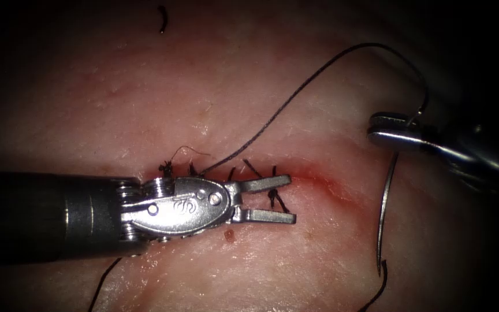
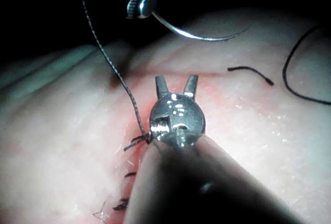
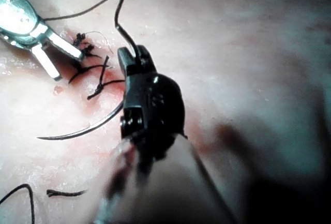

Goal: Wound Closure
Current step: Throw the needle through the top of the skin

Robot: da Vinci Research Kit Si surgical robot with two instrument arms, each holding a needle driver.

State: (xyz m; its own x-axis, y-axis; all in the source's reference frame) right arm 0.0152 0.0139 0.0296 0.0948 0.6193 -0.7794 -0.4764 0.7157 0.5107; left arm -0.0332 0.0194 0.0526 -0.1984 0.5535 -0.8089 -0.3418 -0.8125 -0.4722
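The cut (image 1: 324, 178) crosses the tissue (image 1: 249, 86), and dark stitches (image 1: 261, 172) close its left part. My left tool (image 1: 291, 199) lies over the stitches with its jaws open and empty, seen also from its own wrist (image 2: 177, 83). My right tool (image 1: 389, 130) sits right of the cut, jaws shut on the curved needle (image 1: 383, 214) near its thread end. The needle hangs free of the tissue with its tip pointing down (image 2: 207, 39) (image 3: 88, 128). The thread (image 1: 295, 92) arcs from the needle's end back to the stitches.
Cut ends of thread lie on the tissue at the far top left (image 1: 162, 20), the lower left (image 1: 102, 286) and below the needle's tip (image 1: 376, 294). Red fluid tints the tissue along the cut (image 1: 342, 188).
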